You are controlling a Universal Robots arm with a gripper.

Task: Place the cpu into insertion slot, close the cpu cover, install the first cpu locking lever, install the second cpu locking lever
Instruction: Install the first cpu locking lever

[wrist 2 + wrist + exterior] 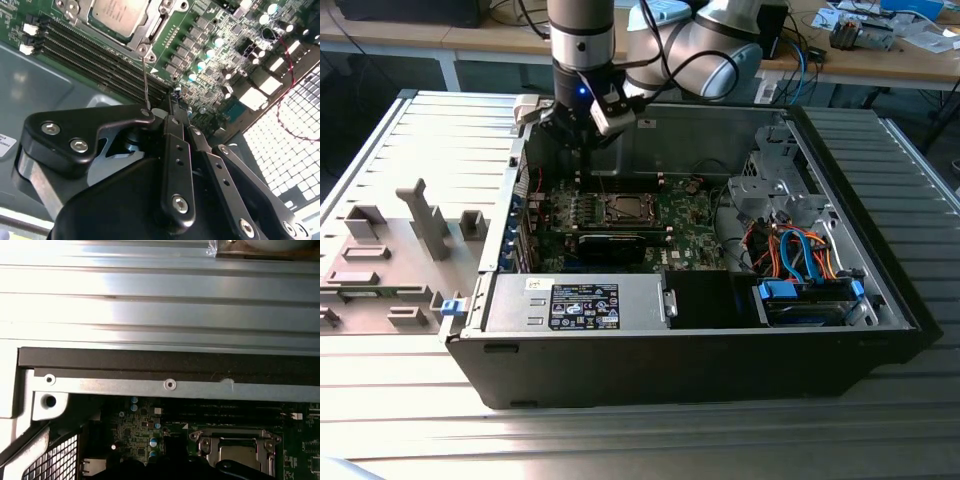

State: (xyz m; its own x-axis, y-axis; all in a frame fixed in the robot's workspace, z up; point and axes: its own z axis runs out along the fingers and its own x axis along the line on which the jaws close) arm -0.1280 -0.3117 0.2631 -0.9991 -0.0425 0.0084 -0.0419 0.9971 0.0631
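The cpu (117,12) lies silver-grey in the insertion slot (625,209) on the green board, inside the open computer case. The cpu cover (150,31) is down over it as a silvery frame; in the first wrist view the cpu (241,457) shows through the cover (210,442). A thin wire locking lever (145,75) stands up from the socket's corner and runs to just beside my black fingers. My gripper (176,95) looks shut, with its tip beside the lever's upper end; whether it touches the lever I cannot tell. In the exterior view the gripper (585,160) hangs over the board behind the socket.
Black memory slots (100,55) run beside the socket. The case's back wall (150,365) and a fan grille (290,135) are close by. A labelled power supply (575,303) and orange and blue cables (800,250) fill the front and right. Grey fixtures (390,250) sit outside at the exterior view's left.
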